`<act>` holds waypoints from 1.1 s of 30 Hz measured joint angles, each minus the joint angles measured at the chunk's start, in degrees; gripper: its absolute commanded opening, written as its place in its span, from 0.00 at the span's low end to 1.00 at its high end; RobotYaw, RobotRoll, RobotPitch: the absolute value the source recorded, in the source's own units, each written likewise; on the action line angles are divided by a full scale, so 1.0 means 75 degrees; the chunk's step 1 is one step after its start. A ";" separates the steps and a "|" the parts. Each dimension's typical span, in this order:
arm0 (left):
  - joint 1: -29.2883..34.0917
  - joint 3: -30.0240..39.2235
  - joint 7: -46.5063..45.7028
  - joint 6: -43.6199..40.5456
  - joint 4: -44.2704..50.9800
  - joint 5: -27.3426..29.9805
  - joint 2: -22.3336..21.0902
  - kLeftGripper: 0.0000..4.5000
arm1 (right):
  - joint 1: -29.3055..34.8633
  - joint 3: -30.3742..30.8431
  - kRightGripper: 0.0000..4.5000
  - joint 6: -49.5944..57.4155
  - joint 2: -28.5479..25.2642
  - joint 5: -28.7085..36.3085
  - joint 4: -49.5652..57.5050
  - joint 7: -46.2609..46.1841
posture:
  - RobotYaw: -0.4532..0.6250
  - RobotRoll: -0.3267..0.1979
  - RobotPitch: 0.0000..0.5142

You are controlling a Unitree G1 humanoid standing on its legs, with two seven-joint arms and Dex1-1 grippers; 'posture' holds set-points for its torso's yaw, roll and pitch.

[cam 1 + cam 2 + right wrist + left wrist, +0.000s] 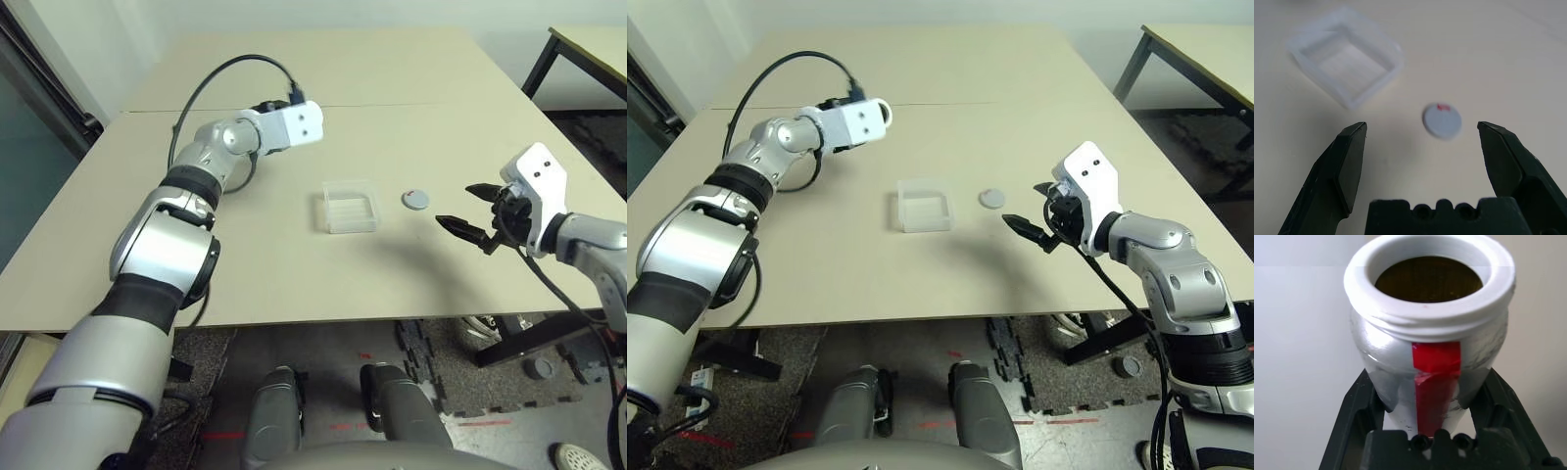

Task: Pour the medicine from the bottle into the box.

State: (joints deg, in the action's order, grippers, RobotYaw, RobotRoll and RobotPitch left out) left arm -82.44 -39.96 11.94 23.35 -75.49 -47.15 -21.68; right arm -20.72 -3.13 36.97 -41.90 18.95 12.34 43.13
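Bottle (1432, 333), uncapped, clamped in the left hand (1425, 396); right hand (1422, 142) spread empty; next, tip over the box (350, 206).

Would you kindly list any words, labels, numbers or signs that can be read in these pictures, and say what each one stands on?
None can be read.
The bottle, held in the left gripper, bears a red strip with no lettering on the side that shows.
The cap on the table has a small red mark, too blurred to read.
The box is plain clear plastic.
The right gripper, jaws open, bears no markings.
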 measured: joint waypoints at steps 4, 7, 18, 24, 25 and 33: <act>-0.0312 -0.1293 -0.0971 -0.0099 -0.0196 -0.1375 0.0196 0.57 | -0.0351 0.0391 1.00 -0.0014 0.0394 -0.0015 -0.0007 -0.0008 | 0.34 0.62 0.10; -0.0319 -0.1850 -0.1343 -0.0155 -0.0287 -0.1994 0.0389 0.57 | -0.0450 0.0639 1.00 -0.0043 0.0598 -0.0027 -0.0028 -0.0013 | 0.34 0.62 0.09; -0.0400 -0.2721 -0.2142 -0.0281 -0.0319 -0.2985 0.1014 0.57 | -0.0554 0.0915 1.00 -0.0273 0.1020 -0.0290 -0.0242 -0.0153 | 0.33 0.62 0.11; -0.0399 -0.3022 -0.2245 -0.0347 -0.0321 -0.3282 0.1263 0.57 | -0.0549 0.0914 1.00 -0.0272 0.1122 -0.0296 -0.0249 -0.0168 | 0.33 0.62 0.12; -0.0398 -0.3094 -0.2289 -0.0359 -0.0321 -0.3335 0.1268 0.57 | -0.0549 0.0914 1.00 -0.0272 0.1123 -0.0297 -0.0253 -0.0168 | 0.33 0.62 0.12; -0.0240 -0.3372 -0.2545 -0.0399 -0.0319 -0.3608 0.1301 0.57 | -0.0549 0.0914 1.00 -0.0271 0.1152 -0.0299 -0.0306 -0.0190 | 0.32 0.62 0.12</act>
State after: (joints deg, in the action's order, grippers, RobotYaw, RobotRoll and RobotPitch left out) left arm -84.23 -65.25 -7.15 20.36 -77.89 -74.21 -11.92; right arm -24.84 3.73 34.93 -33.26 16.71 10.05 41.70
